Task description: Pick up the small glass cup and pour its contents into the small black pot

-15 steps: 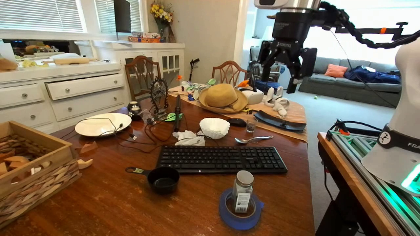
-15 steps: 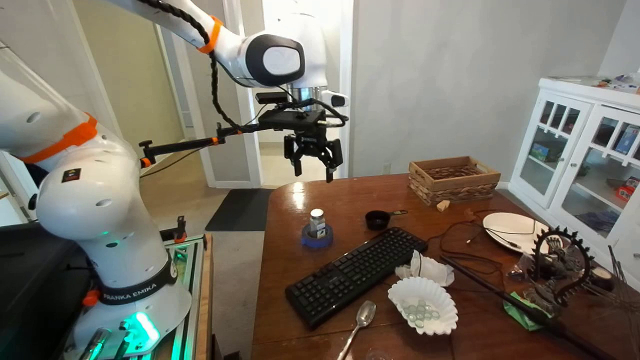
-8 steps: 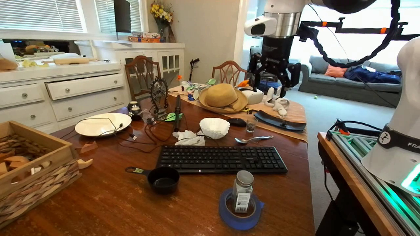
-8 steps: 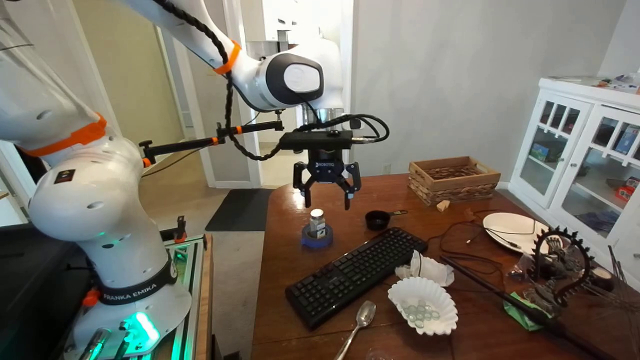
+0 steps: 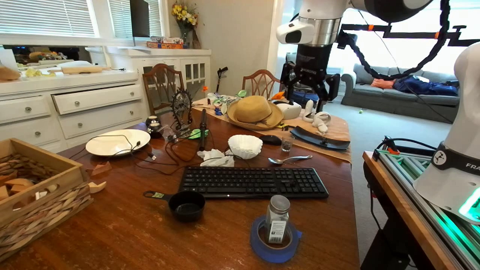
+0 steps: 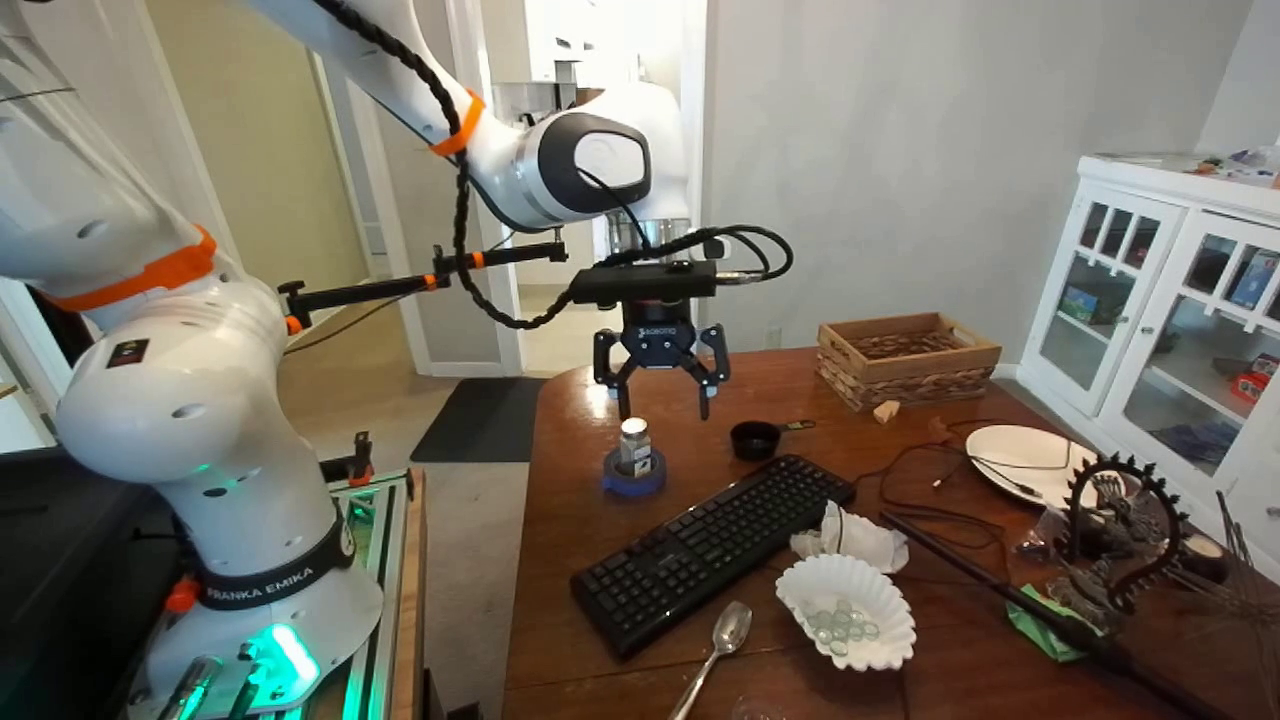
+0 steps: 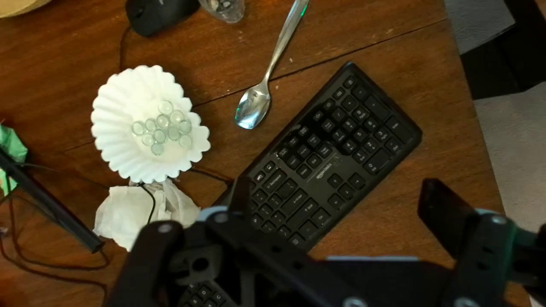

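Note:
Near the mouse stands the small glass cup (image 5: 287,143), upright on the table; the wrist view cuts off the cup (image 7: 226,8) at its top edge, with small greyish pieces inside. Only a sliver of the cup (image 6: 757,709) shows at the bottom of an exterior view. The small black pot (image 5: 186,207), with its thin side handle, rests in front of the keyboard; the pot (image 6: 755,440) is outside the wrist view. My gripper (image 7: 335,186) hangs open above the table, nothing between its fingers, with the keyboard below it and the cup some way off.
Around the cup lie a spoon (image 7: 254,104), a black mouse (image 7: 158,15) and a white fluted bowl (image 7: 115,132) with glass beads. The keyboard (image 5: 255,182) lies between cup and pot. A jar (image 5: 277,219) stands inside a blue tape roll (image 5: 275,257). Cables and a plate (image 5: 112,138) occupy one side.
My gripper has come down toward the table and turned, most of it in the first half second, with only a slight shift since. The jaws stayed open. The objects on the table have not moved.

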Robot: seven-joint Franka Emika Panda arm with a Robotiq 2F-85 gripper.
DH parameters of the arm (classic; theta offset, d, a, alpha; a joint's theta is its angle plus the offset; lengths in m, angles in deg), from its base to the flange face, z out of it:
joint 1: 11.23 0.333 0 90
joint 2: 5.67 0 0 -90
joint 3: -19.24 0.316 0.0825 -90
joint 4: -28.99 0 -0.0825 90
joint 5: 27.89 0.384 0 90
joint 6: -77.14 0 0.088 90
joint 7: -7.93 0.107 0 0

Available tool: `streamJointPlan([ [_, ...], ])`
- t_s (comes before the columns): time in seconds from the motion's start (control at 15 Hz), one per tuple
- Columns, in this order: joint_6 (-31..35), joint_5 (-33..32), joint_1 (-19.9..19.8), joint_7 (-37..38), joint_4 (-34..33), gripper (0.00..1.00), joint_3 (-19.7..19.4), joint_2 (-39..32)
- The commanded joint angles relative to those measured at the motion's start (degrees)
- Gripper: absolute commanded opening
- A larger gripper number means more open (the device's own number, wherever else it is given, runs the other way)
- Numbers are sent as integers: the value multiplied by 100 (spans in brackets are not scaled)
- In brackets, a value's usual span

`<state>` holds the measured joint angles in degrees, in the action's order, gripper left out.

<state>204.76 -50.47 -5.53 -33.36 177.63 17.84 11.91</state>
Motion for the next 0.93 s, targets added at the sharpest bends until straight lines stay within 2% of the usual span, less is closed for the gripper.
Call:
streamJointPlan([
  [0.0,682,-614,-181,-856,35,100,-142,-321],
  [0.2,1207,-990,-429,-1594,-16,100,-319,-828],
  [0.4,1439,-1458,-741,-1934,-145,100,-410,-1531],
  [0.6,1560,-2617,-1017,-1415,-384,100,-469,-2254],
  [0.87,1571,-4288,-1033,-384,-709,100,-550,-2858],
])
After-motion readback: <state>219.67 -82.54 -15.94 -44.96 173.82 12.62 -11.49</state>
